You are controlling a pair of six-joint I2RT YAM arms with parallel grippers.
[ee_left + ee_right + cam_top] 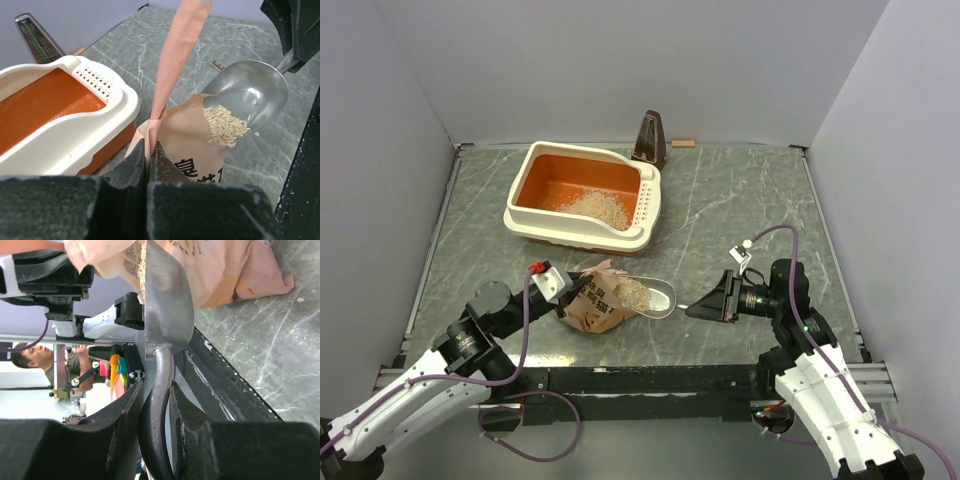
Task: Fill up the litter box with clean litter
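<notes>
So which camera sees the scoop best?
The left wrist view: the scoop faces that camera, litter in its bowl, at the mouth of the bag. The top view shows it small and far; the right wrist view sees it edge-on, its handle in the right gripper.

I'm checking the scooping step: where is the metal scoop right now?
In the top view the scoop sits front middle, its bowl at the mouth of the tan bag, its handle clamped in the right gripper.
</notes>
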